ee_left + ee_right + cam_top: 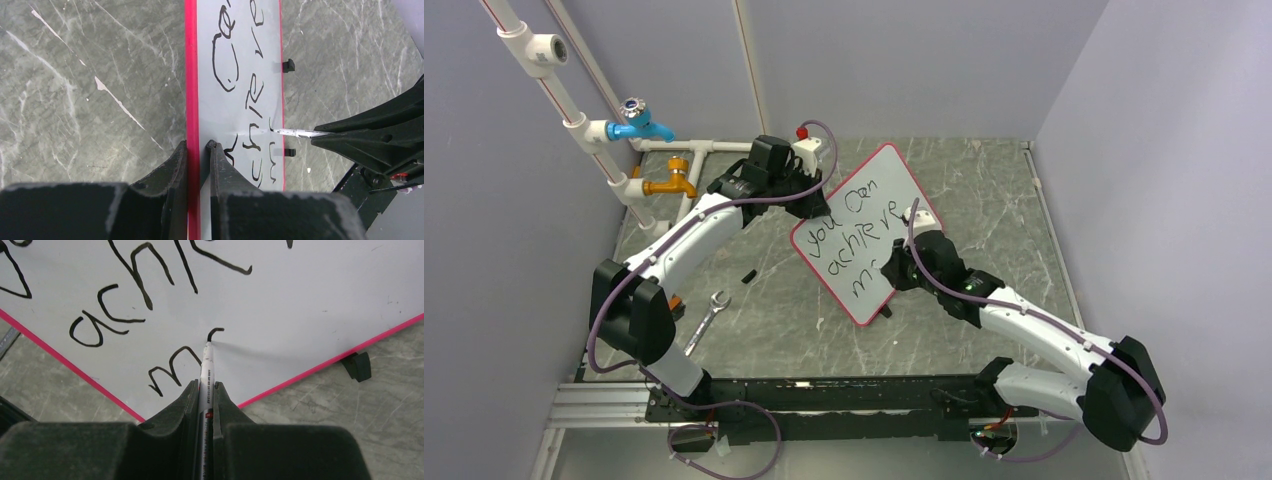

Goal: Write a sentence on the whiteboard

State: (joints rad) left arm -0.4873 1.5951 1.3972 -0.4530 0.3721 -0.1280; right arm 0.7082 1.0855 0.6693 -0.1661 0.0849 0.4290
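The whiteboard (864, 215) has a glossy white face and red-pink rim and stands tilted on the marble table. It bears black writing: "you can achieve m". My left gripper (198, 146) is shut on the board's rim (191, 75) at its far edge and holds it; it also shows in the top view (816, 180). My right gripper (205, 385) is shut on a white marker (206, 367). The marker tip touches the board face (300, 300) at a fresh short stroke right of the "m". The marker and right fingers (370, 135) also show in the left wrist view.
A wrench (707, 320) lies on the table at the left, with a small black cap (748, 274) nearby. White pipes with a blue tap (639, 122) and a brass tap (671, 183) stand at the back left. Small black feet (357, 366) stick out from the board's edge.
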